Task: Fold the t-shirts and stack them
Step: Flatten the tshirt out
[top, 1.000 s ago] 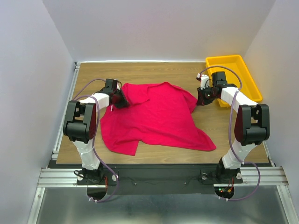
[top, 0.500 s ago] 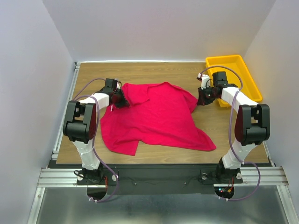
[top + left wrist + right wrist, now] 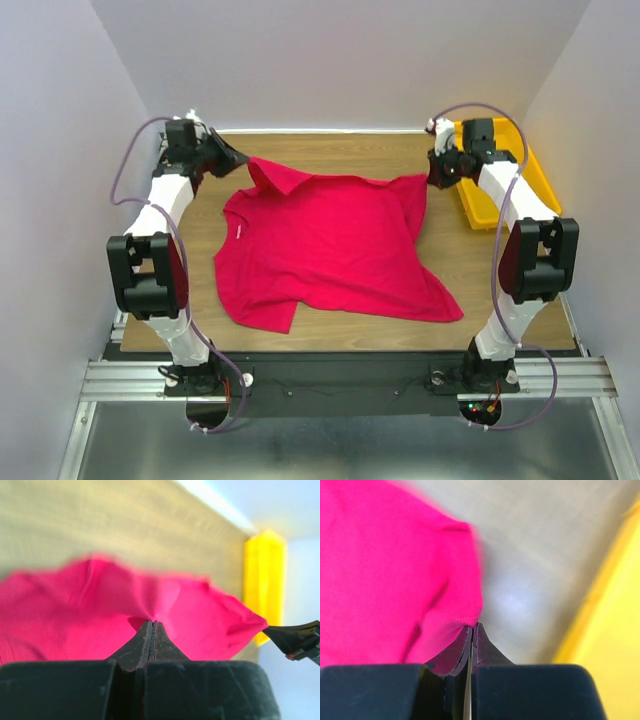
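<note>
- Crimson cloth fills the middle of the top external view: the t-shirt (image 3: 320, 250) lies spread on the wooden table (image 3: 340, 145), and its far edge is stretched between the 2 arms.
- At the upper left of that view, the left gripper (image 3: 232, 157) is clamped on the shirt's far-left corner.
- At the upper right, the right gripper (image 3: 436, 178) pinches the far-right corner, just beside the yellow tray (image 3: 530, 170).
- A small white neck label (image 3: 238, 231) shows near the shirt's left edge.
- In the left wrist view, the left gripper (image 3: 151, 625) at lower centre has its jaws pressed together on a red fold.
- The cloth spans the frame there, with the tray (image 3: 265, 580) at upper right and the right gripper (image 3: 280, 632) at the right edge, on the shirt's other corner.
- In the right wrist view, the right gripper (image 3: 471, 627) at lower centre is closed on the hem.
- The shirt fills the left of that frame, bare table the middle and the tray (image 3: 610, 645) the right edge.
</note>
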Motion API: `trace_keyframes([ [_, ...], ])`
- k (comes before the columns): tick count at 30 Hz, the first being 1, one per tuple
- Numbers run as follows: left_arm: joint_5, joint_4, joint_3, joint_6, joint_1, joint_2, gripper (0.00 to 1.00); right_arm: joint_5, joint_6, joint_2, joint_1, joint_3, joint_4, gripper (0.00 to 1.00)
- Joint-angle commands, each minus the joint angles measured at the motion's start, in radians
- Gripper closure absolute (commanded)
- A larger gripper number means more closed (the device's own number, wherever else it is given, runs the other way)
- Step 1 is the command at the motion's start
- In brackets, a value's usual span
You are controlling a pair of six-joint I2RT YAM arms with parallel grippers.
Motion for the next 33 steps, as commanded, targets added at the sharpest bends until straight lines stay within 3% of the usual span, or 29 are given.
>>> trace_keyframes([
  [1,0.115,0.025,0.167,-0.077,0.037,0.036,1.0,0.07,-0.078,0.088,-0.007,0.251,0.015,0.99],
  [9,0.165,0.019,0.527,-0.205,0.062,0.154,1.0,0.309,-0.255,0.269,0.0,0.728,0.007,0.99],
  [13,0.171,0.055,0.636,-0.285,0.077,0.171,1.0,0.42,-0.31,0.335,0.0,0.94,0.025,1.0],
  [21,0.181,0.277,0.646,-0.478,0.124,0.065,1.0,0.463,-0.296,0.221,0.0,0.968,0.163,1.0],
  [33,0.058,0.456,0.679,-0.537,0.184,-0.269,1.0,0.438,-0.17,-0.153,-0.002,0.963,0.315,0.99],
])
